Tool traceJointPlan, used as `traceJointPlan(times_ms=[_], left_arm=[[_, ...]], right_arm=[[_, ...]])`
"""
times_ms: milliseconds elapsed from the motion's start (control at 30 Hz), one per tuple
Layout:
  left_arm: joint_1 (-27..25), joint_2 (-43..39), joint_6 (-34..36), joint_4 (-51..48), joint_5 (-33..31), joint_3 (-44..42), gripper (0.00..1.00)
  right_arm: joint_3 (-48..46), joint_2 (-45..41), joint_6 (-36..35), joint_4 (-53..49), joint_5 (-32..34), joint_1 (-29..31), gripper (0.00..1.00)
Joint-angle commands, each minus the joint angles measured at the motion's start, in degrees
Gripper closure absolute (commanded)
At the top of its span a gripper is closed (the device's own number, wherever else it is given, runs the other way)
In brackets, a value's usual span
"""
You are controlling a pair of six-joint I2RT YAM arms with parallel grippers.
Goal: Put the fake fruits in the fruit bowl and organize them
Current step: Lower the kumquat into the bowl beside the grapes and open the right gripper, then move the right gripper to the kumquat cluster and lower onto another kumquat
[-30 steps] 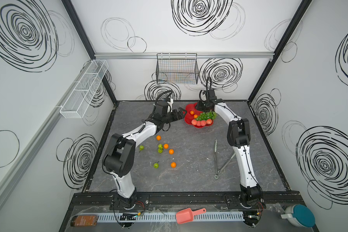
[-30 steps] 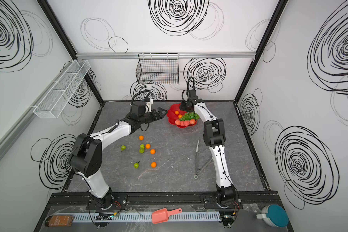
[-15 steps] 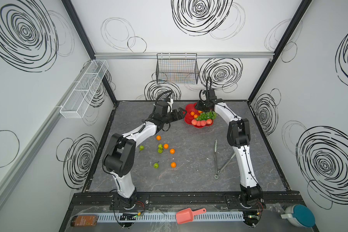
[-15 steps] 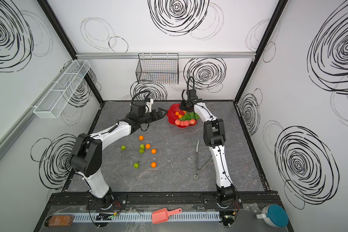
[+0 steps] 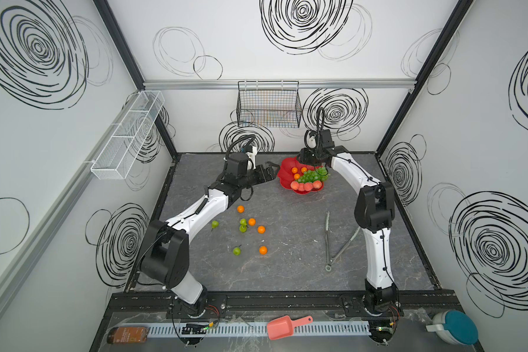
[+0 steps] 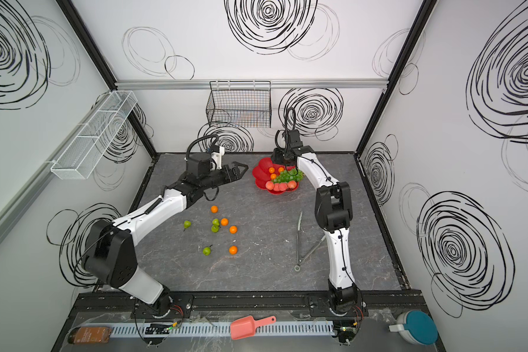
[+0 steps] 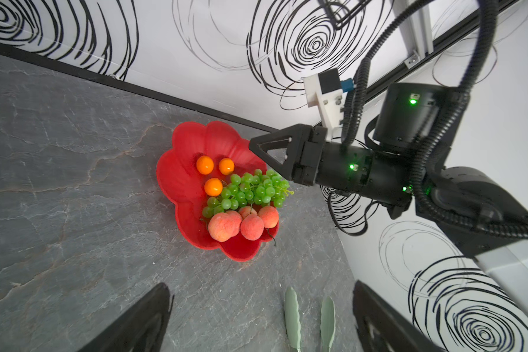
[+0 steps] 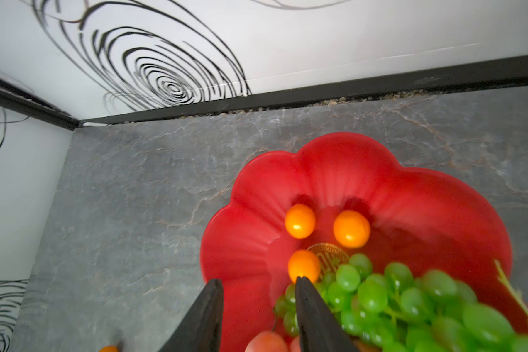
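Four round oranges (image 5: 251, 222) and four stemmed pears (image 5: 236, 251) dot the veined bench (image 5: 287, 268) in both top views; left wrist: left claw (image 7: 259, 285) spread empty, glossy scalloped red bowl (image 7: 180, 170) cradling peaches (image 7: 223, 227), grapes (image 7: 247, 190); right wrist: right claw (image 8: 256, 279) parted, empty, over bowl

Glossy red bowl (image 7: 177, 183); bright orange oranges (image 7: 205, 165), translucent green grapes (image 7: 250, 190), pink-red peaches (image 7: 252, 227); grey veined tabletop (image 5: 287, 259); white walls (image 5: 241, 39) with black swirls.

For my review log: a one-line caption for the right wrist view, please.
Open, empty right gripper above the fruit bowl, which holds three oranges and grapes.
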Motion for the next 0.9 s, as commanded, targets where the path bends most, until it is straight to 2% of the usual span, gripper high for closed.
traceJointPlan(times_ms=[0,200,433,600,867], left_arm=[[0.01,-4.48,-0.34,-2.56,-1.08,-4.11,0.04],[0.05,-14.16,-0.23,-7.69,-4.31,-12.35,0.04],[0.49,-24.74,2.88,-13.49,-6.34,-21.96,0.04],[0.87,-31.65,3.44,-18.56,-7.46,-26.38,0.04],[0.86,-42.76,1.65,-28.53,-10.37,-31.18,0.04]], right_arm=[[-9.69,-7.92,-0.92,5.72,1.61,2.68,0.57],[-29.44,-20.88,-0.36,13.87,4.78,8.49,0.57],[-43.29,-30.26,5.00,14.35,10.93,17.54,0.57],[-49.26,-33.74,8.58,15.30,15.02,24.86,0.58],[-50.84,-31.87,14.93,13.38,18.07,35.57,0.57]])
